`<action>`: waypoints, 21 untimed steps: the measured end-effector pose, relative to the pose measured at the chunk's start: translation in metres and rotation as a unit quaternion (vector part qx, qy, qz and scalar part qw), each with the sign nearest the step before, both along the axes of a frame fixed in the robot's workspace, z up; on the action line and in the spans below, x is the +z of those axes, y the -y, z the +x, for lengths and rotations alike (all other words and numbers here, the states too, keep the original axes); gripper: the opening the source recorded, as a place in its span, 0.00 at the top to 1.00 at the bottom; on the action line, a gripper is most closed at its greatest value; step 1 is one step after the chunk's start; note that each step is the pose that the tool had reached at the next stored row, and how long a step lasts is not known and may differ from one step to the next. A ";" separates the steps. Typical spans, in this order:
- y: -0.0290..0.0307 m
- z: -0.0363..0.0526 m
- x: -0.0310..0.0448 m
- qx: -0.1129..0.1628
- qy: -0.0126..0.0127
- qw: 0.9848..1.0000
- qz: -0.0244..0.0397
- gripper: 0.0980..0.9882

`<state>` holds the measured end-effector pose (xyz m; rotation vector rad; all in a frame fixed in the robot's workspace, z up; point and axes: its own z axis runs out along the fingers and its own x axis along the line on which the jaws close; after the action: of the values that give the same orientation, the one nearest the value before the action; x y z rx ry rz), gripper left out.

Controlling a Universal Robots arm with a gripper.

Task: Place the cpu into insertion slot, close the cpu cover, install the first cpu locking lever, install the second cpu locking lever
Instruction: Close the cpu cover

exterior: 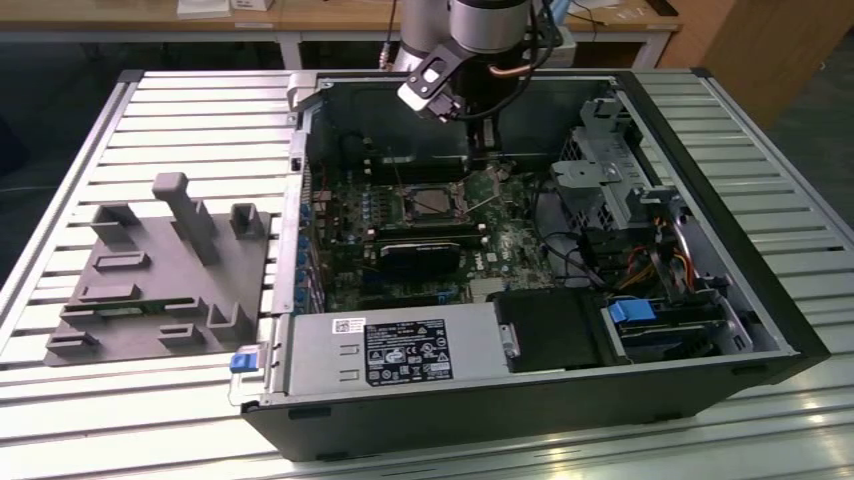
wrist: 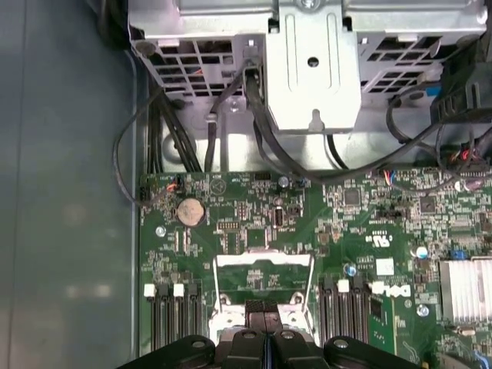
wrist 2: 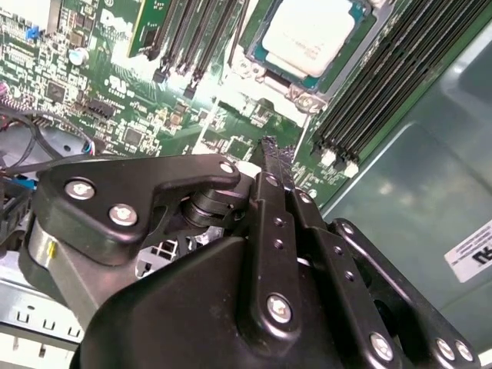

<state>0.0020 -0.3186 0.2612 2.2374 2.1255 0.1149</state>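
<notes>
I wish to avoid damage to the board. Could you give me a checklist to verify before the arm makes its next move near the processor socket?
1. Small flat square chip with silver-grey metal top seated in the square silver-rimmed socket: ok, it lies flat inside.
2. Thin silver metal cover frame closed: not ok; in the first wrist view it appears raised, with the green board showing through its window.
3. Black gripper empty: ok, fingers together, nothing between them.
4. Gripper clear of the chip: ok, tips sit beside the socket.
5. Locking levers fastened: cannot tell.
</notes>
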 end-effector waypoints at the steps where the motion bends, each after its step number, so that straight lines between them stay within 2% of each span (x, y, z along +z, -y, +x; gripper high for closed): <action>1: 0.0000 0.0011 0.0000 0.000 0.000 1.000 0.000 1.00; 14: 0.0000 0.0152 -0.0001 0.000 0.000 1.000 0.000 1.00; 21: 0.0000 0.0161 -0.0001 0.000 0.000 1.000 0.000 1.00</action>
<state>0.0180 -0.3186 0.2611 2.2373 2.1256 0.1147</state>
